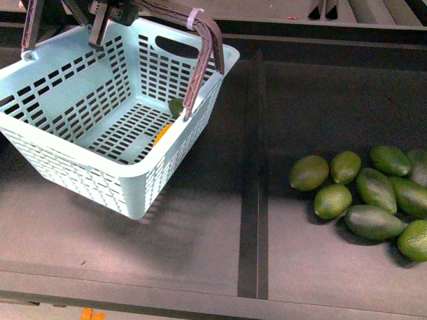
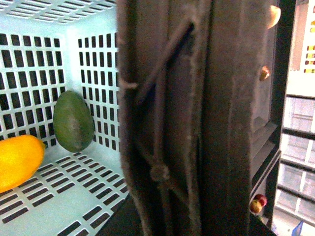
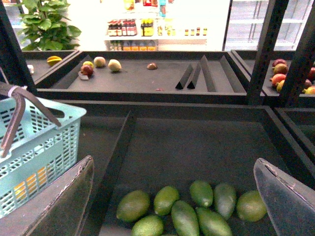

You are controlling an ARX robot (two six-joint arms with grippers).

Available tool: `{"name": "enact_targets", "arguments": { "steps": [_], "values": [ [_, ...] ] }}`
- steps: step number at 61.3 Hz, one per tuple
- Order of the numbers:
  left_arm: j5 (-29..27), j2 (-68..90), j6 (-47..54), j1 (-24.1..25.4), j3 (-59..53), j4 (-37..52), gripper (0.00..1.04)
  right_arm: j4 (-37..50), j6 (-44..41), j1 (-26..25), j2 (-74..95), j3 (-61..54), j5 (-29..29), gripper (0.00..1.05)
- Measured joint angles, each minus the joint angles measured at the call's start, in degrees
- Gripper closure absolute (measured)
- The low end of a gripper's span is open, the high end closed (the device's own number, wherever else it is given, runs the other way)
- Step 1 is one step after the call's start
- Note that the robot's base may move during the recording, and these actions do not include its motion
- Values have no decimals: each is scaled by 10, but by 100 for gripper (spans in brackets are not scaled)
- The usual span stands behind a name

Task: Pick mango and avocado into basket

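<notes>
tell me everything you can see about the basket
The basket is light teal plastic with slotted lattice walls and floor and an oval hand slot near the rim. It hangs tilted above the dark shelf. Its brown swing handles, tied with a white zip tie, are raised and held by the left gripper. Inside, the mango and the avocado lie together in its lowest corner.

The right pincer [image 3: 174,196] has broad, flat, dark grey fingers [image 3: 283,196] with pale edges.
</notes>
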Motion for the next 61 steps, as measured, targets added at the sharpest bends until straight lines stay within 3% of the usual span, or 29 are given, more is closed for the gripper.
{"name": "enact_targets", "arguments": {
  "steps": [14, 31, 47, 57, 61],
  "values": [
    [-9, 18, -34, 8, -16, 30, 90, 0, 0, 0, 0, 0, 0, 9],
    [-2, -29, -60, 11, -116, 73, 89, 0, 0, 0, 0, 0, 0, 9],
    [0, -73, -62, 17, -158, 80, 40, 0, 0, 0, 0, 0, 0, 9],
    [-40, -169, -78, 20, -242, 91, 9, 0, 0, 0, 0, 0, 0, 9],
    [-66, -209, -83, 20, -278, 73, 9, 0, 0, 0, 0, 0, 0, 9]
  ]
}}
